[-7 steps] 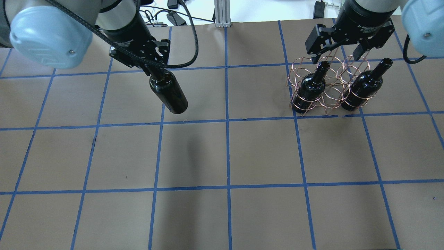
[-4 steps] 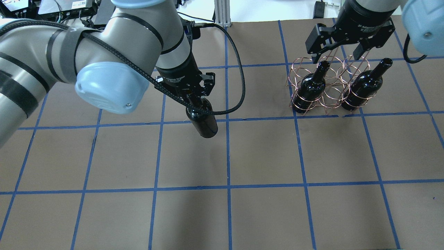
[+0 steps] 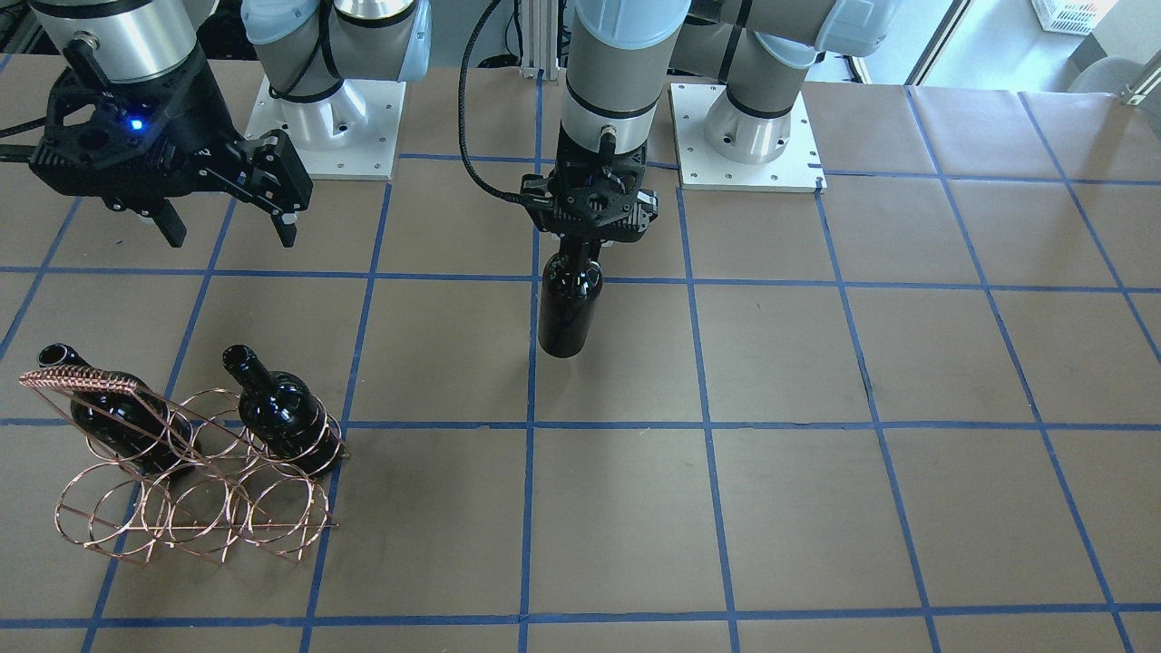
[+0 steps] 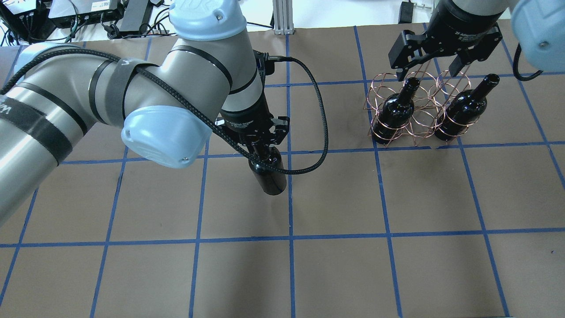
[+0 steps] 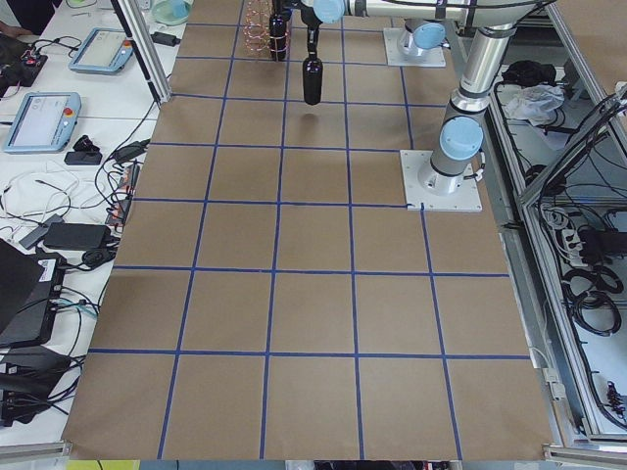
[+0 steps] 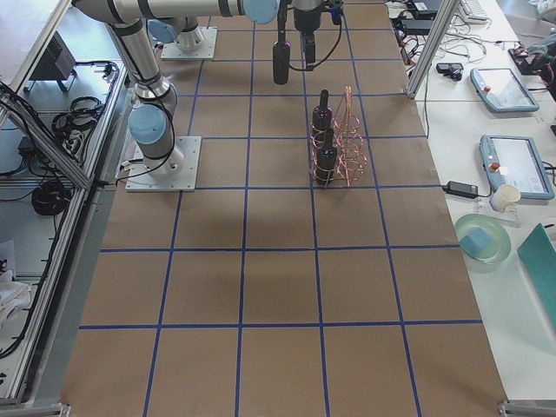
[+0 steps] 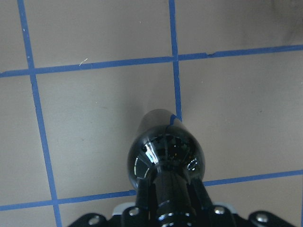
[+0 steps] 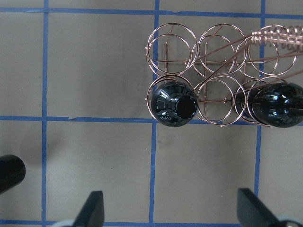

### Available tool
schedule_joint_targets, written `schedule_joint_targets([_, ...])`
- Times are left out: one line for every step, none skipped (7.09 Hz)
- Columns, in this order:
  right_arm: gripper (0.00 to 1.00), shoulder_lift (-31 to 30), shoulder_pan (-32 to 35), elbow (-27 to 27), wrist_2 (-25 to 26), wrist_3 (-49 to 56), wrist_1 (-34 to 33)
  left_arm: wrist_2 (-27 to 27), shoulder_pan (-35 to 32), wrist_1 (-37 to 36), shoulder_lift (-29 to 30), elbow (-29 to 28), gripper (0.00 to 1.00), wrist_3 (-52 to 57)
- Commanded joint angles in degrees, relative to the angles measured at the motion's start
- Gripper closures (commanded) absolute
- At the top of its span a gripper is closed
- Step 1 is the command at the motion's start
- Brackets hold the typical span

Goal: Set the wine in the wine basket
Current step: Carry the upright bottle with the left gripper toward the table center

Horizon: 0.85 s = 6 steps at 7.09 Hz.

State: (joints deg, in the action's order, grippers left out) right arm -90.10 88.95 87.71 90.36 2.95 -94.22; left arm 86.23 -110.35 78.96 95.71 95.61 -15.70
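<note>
Clamping the wine (image 4: 270, 179) by its neck, the left gripper (image 4: 261, 143) has reached mid-table, nearer the right-edge wine basket (image 4: 378, 85); the right gripper (image 4: 427, 73) hangs spread wide.

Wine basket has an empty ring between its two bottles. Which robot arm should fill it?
Probably the left arm. The left pincer is shut on the neck of a wine bottle. The right pincer hangs open and empty near the wine basket.

Two silver-grey robot arms with pale blue joint caps (image 4: 165, 137).
The left arm (image 4: 66, 101) is banded with black straps (image 4: 114, 92) and trailed by a braided black cable (image 4: 325, 132); a blue light (image 3: 136, 124) is seen on the black right gripper (image 3: 229, 231).
</note>
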Motion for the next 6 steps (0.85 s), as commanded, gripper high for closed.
schedule_joint_targets([0.00, 0.02, 0.00, 0.01, -0.01, -0.05, 0.00, -0.01, -1.18, -0.03, 0.09, 1.76, 1.00, -0.12])
schedule_joint_targets([0.00, 0.02, 0.00, -0.08, -0.01, 0.04, 0.00, -0.18, -1.36, -0.03, 0.44, 1.86, 1.00, -0.12])
schedule_joint_targets([0.00, 0.02, 0.00, 0.01, 0.08, -0.05, 0.09, -0.10, -1.62, 0.06, 0.70, 1.94, 1.00, 0.23])
schedule_joint_targets([0.00, 0.02, 0.00, -0.08, -0.01, 0.04, 0.01, 0.08, -1.80, 0.14, 0.79, 2.55, 1.00, 0.41])
schedule_joint_targets([0.00, 0.02, -0.09, -0.08, 0.08, 0.04, 0.00, 0.17, -1.80, 0.06, 0.71, 3.26, 1.00, 0.41])
schedule_joint_targets([0.00, 0.02, 0.00, -0.08, 0.08, 0.04, 0.00, 0.17, -1.89, 0.06, 0.79, 3.26, 1.00, 0.41])
